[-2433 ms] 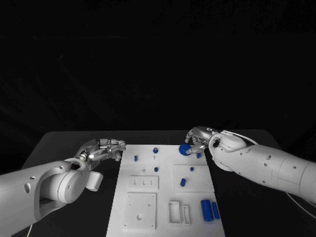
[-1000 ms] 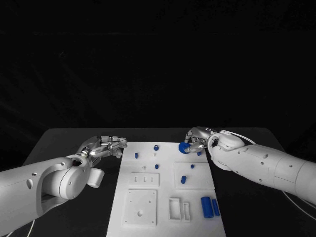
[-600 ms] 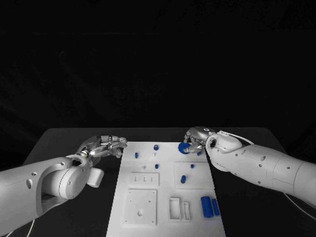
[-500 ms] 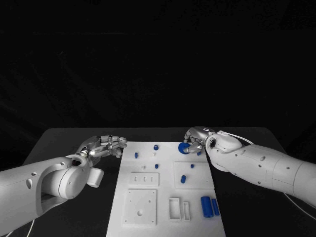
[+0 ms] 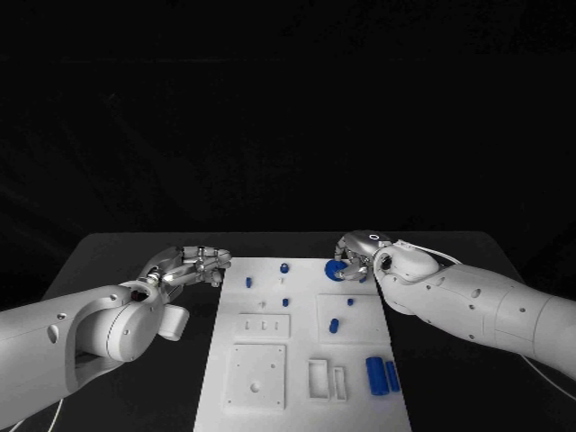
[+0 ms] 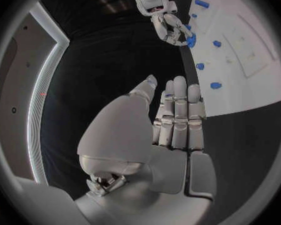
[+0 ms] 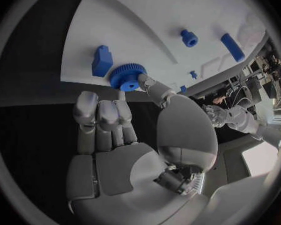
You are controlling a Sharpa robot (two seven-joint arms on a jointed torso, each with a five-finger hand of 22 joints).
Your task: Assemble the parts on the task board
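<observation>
My right hand [image 5: 355, 258] pinches the round blue toothed gear [image 7: 127, 77] at the white task board's [image 5: 265, 360] far edge, a blue block [image 7: 102, 60] just beside it; my left hand [image 5: 194, 267] holds nothing, fingers straight together.

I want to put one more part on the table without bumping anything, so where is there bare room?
Bare black table lies beyond the task board's far edge, and outside each arm toward the side edges. The strip beside the left hand is tight. It is crowded at the far right corner, where the right hand touches the blue gear.
</observation>
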